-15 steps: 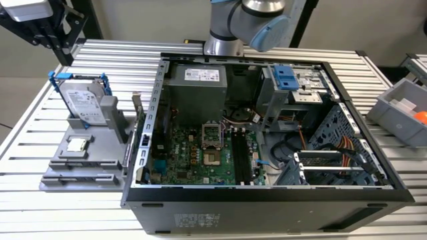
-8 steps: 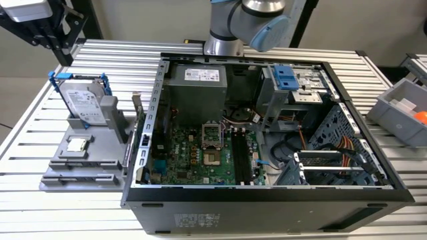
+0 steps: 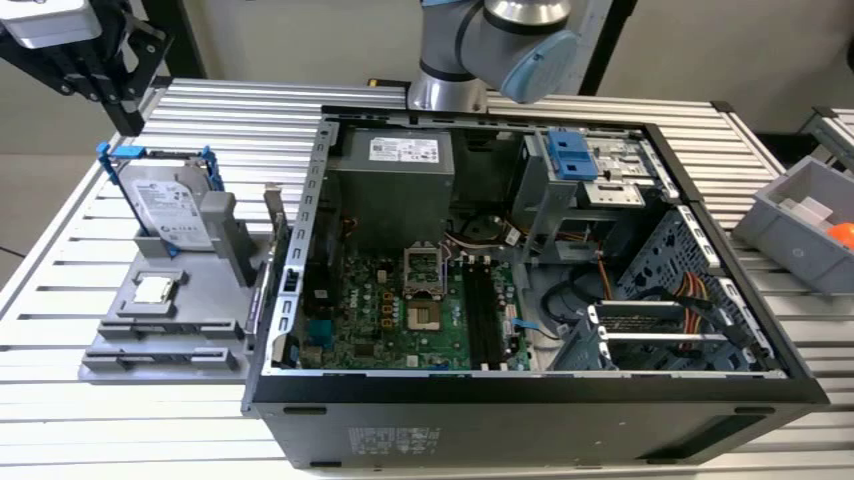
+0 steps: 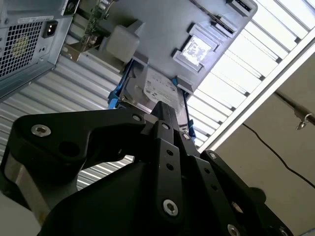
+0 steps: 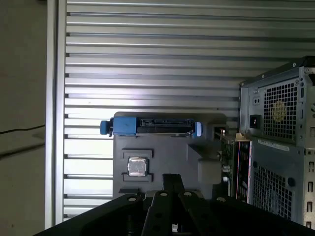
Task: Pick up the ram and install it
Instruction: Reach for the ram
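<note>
The tool is hanging above the gray fixture on the slatted tabletop. Its fingers are standing narrow, pressed together, and they are gripping nothing. The ram seems to be standing on its long edge in the long narrow holders at the front of this fixture, at the lower left of the exterior view. It is not yet sitting in the long black motherboard slots, and the hard drive in its blue frame is standing upright in the upper left.
</note>
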Robot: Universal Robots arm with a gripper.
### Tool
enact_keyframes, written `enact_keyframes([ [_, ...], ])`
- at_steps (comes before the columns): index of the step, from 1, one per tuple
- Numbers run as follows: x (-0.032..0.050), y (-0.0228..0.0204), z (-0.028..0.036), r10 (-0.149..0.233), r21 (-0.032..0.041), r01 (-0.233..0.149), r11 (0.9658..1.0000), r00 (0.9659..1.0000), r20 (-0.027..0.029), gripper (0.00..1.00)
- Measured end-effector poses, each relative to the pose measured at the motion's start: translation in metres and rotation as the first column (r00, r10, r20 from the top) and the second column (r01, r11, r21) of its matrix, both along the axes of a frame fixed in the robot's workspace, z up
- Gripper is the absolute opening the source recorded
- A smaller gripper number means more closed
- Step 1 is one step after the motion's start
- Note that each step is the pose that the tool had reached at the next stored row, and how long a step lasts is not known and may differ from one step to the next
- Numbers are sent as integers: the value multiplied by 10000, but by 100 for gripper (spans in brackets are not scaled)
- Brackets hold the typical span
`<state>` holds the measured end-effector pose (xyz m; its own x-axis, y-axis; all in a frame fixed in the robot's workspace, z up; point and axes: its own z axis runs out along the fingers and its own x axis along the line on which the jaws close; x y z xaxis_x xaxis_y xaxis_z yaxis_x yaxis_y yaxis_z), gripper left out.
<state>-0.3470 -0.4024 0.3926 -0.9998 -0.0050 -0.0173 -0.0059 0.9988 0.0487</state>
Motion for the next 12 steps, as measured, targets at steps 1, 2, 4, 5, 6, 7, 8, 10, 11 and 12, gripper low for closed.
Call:
enact_keyframes([
  [1,0,-9,0,0,0,0,10000,10000,0,0],
  [2,-1,-18,0,0,0,0,10000,10000,0,0],
  [4,-1,-34,0,0,0,0,10000,10000,-1,0],
  [5,-3,-41,0,0,0,0,10000,10000,0,0],
  [6,-3,-49,0,0,0,0,10000,10000,-1,0],
  [7,-4,-57,0,0,0,0,10000,10000,0,0],
  [8,-5,-65,0,0,-1,0,10000,10000,-1,0],
  [10,-6,-81,0,0,0,0,10000,10000,-1,0],
  [11,-7,-90,0,0,0,0,10000,10000,-1,0],
  [12,-8,-98,0,0,0,0,10000,10000,0,0],
])
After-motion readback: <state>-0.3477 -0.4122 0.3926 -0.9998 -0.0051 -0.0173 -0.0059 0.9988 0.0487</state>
